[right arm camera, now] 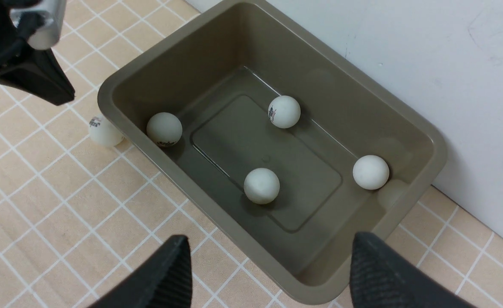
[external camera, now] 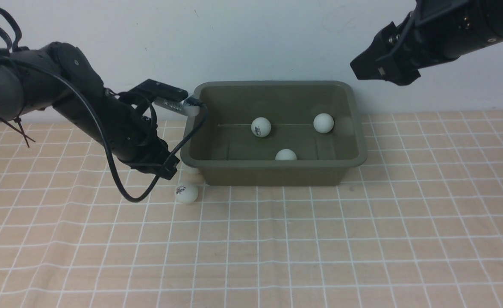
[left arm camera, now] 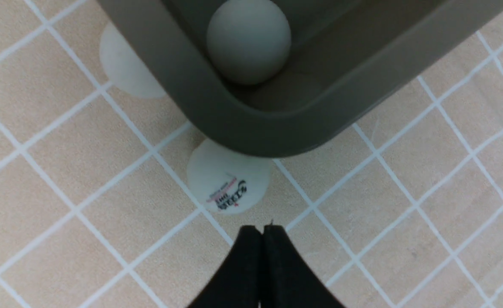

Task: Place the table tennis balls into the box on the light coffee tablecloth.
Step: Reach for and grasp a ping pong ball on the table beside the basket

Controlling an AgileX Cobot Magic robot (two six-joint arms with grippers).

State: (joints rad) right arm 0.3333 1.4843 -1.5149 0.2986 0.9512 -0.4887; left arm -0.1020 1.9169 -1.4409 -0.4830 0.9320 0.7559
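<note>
The olive-green box stands on the light coffee tablecloth by the wall. Several table tennis balls lie inside, among them one with a logo and one in the near-left corner. Two balls rest on the cloth at that corner: a logo ball and a plain one by the box's left side. My left gripper hangs just short of the logo ball, shut and holding nothing. My right gripper is open and empty, high over the box's right end.
A white wall rises right behind the box. The left arm's cable loops down onto the cloth beside the logo ball. The box rim overhangs part of that ball.
</note>
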